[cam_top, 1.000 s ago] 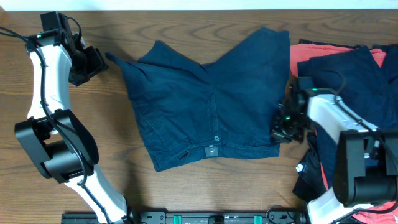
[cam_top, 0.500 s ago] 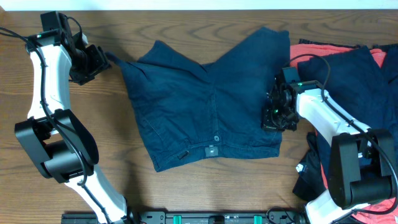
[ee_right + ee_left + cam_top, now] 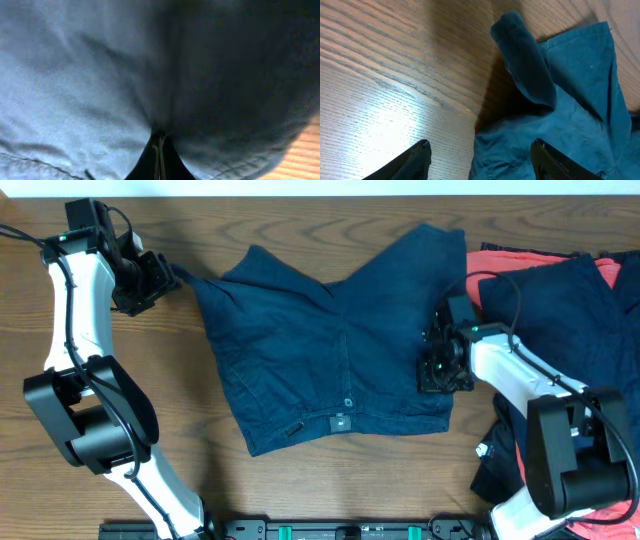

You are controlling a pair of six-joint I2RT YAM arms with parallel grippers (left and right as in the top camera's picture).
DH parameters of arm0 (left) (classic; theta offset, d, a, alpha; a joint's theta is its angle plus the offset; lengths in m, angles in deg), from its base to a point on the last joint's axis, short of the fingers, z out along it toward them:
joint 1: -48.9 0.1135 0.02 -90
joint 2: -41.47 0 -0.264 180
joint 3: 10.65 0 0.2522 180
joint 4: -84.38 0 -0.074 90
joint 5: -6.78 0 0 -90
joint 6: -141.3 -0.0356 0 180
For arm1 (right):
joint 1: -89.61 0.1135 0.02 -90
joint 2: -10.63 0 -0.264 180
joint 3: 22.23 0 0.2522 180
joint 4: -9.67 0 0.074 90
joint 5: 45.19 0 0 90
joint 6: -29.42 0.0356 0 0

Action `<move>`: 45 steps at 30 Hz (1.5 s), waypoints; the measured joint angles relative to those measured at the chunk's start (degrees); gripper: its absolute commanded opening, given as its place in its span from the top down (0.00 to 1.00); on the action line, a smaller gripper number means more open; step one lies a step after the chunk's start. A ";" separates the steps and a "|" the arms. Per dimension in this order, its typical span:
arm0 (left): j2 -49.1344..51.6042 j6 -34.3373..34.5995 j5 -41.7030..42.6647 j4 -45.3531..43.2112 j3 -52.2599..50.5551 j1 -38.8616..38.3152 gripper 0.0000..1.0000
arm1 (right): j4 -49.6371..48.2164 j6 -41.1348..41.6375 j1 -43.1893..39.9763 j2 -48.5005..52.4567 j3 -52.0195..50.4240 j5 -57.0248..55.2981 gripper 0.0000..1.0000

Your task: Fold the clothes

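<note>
the navy shorts (image 3: 330, 350) lay spread flat in the middle of the overhead frame on the wooden table (image 3: 300, 220), waistband toward the bottom. the left gripper (image 3: 160, 275) sat at upper left, just beside the shorts' rolled corner (image 3: 525, 65) – its jaws stood wide apart and held nothing, with bare wood under one fingertip (image 3: 420, 152). the right gripper (image 3: 437, 370) rested on the shorts' right edge with its fingers closed tight together, tips against the dark cloth – whether any fabric was pinched between them i could not tell. a heap of more clothes (image 3: 570, 310), navy over coral, filled the right side of the frame.
</note>
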 measured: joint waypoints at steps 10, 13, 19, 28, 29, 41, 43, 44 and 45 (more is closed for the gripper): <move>0.00 -0.02 0.02 0.09 0.00 0.00 0.34 | -2.16 3.67 -0.66 -1.20 -1.88 0.57 0.99; 0.00 -0.02 0.02 0.17 0.00 0.00 0.34 | -2.34 4.50 -2.78 -1.20 -2.16 2.78 0.99; 0.00 0.00 0.02 0.20 0.00 0.00 0.34 | -2.03 5.29 -12.20 -1.20 -2.32 3.96 0.99; 0.00 0.00 1.57 0.20 0.00 0.00 0.34 | -1.60 5.01 -21.00 -1.01 -1.20 0.24 0.99; 0.00 -0.02 1.99 0.20 0.00 0.00 0.34 | -1.55 4.92 -21.14 -0.81 -0.76 -0.63 0.99; 0.00 0.00 4.50 1.86 0.00 0.00 0.34 | -1.55 3.30 -21.53 0.68 11.45 -11.08 0.99; 0.00 0.00 4.72 2.12 0.00 0.00 0.34 | -1.60 2.71 -21.53 0.68 13.09 -11.26 0.98; 0.00 0.00 4.83 2.29 0.00 0.00 0.34 | -1.25 2.43 -21.51 0.68 13.86 -10.99 0.84; 0.00 0.00 4.96 2.54 0.00 0.00 0.34 | -0.39 2.23 -21.51 0.68 14.60 -10.29 0.77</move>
